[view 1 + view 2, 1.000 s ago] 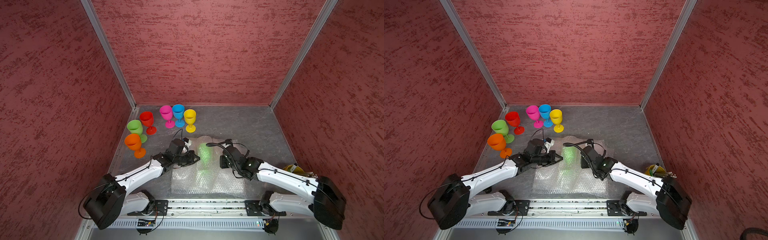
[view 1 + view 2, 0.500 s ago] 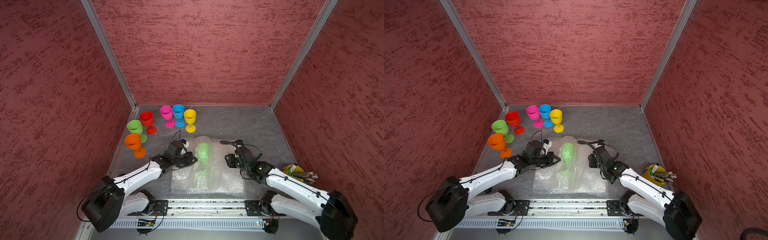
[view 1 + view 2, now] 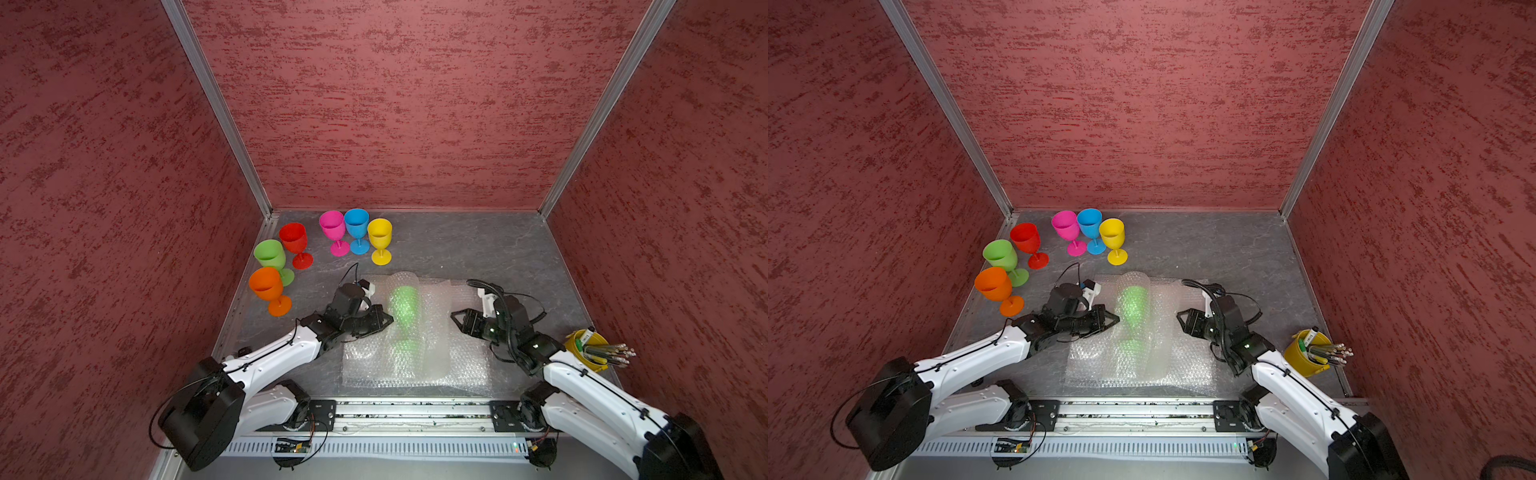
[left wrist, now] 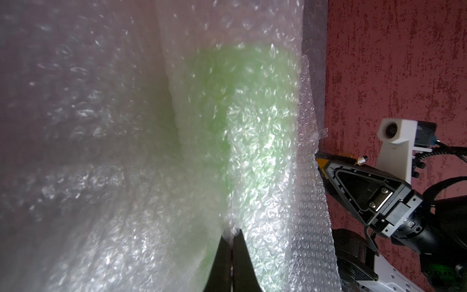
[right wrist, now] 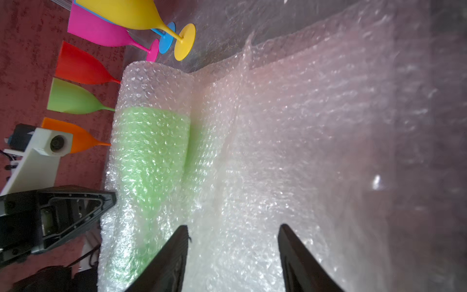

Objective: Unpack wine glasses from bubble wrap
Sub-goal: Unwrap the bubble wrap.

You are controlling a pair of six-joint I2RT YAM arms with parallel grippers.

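Six bare wine glasses (image 3: 270, 286) stood by the tabletop's (image 3: 478, 249) far left corner. The left tool (image 3: 388, 320) was clenched on the bubble wrap (image 3: 436, 332), which lay near the front edge, rolled round a light green goblet (image 3: 403, 303). The right tool (image 3: 456, 322) hung released over the wrap's right part.

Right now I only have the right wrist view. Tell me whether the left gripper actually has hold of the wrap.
Observer: Yes. The left wrist view shows the left gripper shut, pinching a fold of the bubble wrap around the wrapped green goblet.
Operator: Report anything near my arm that I can't see.
Observer: In both top views a yellow cup of utensils sits on the table close beside the right arm, on its outer side.
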